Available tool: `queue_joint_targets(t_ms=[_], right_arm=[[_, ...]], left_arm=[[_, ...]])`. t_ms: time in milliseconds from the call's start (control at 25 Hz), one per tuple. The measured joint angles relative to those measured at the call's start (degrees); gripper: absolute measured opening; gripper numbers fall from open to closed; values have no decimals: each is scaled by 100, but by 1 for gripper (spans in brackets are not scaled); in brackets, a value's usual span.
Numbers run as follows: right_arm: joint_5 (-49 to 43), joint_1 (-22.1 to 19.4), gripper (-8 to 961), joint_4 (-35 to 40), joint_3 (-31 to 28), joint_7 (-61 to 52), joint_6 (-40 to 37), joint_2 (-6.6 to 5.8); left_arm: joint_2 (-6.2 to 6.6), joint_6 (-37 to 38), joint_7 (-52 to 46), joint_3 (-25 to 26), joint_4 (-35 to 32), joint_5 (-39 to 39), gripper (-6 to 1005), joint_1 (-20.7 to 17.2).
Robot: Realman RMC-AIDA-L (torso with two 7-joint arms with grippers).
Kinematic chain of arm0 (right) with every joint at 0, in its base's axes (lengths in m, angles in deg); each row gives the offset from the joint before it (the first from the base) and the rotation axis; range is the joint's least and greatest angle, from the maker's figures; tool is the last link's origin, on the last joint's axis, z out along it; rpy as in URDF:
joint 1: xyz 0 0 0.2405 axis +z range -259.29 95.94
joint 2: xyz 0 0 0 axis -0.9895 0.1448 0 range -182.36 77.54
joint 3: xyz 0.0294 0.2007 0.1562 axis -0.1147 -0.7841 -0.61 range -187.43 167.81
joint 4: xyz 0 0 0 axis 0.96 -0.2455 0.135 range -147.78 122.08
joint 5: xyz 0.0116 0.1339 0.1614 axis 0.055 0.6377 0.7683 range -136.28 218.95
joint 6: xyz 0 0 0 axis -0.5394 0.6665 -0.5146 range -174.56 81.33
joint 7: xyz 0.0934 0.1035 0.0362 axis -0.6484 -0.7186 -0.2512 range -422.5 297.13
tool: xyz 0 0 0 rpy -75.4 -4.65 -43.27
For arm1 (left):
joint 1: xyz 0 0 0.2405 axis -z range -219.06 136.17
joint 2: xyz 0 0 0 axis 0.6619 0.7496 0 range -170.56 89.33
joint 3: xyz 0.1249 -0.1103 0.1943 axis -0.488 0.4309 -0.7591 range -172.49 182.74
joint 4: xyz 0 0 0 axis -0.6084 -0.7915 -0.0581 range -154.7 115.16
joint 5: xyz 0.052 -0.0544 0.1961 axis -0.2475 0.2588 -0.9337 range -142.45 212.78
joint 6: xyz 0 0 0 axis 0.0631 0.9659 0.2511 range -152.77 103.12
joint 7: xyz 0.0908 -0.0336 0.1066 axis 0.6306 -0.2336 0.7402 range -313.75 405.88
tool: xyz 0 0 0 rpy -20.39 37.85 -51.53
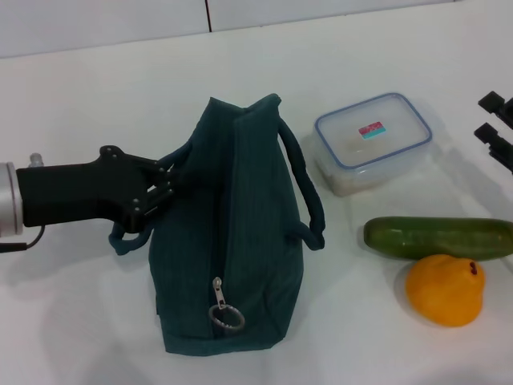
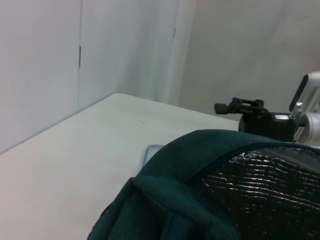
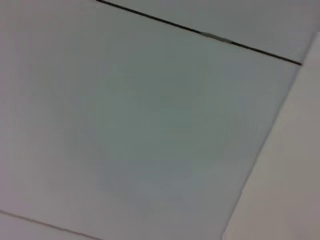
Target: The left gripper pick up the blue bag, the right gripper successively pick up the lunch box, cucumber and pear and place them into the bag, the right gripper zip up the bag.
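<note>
On a white table [image 1: 96,96], the pear [image 1: 446,289] touches the cucumber [image 1: 439,237], with the lunch box [image 1: 371,139] beyond. The bag [image 1: 232,241] stands left of them, its rim pinched in the left gripper [image 1: 164,188]. The right gripper [image 1: 497,128] sits at the far right edge, fingers apart, holding nothing.

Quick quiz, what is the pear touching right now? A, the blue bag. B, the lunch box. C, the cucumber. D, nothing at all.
C: in the head view the pear sits right against the cucumber, well apart from the lunch box and the blue bag.
</note>
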Motion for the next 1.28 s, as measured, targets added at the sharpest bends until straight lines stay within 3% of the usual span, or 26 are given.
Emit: queue_joint_targets(t_ms=[480, 1280], right_arm=[[-80, 426, 720, -258, 202, -815, 635, 26], [-36, 888, 696, -425, 231, -1018, 1091, 71]], left_arm=[[-7, 128, -2, 0, 0, -8, 48, 6], [-6, 193, 78, -208, 9, -32, 48, 24]])
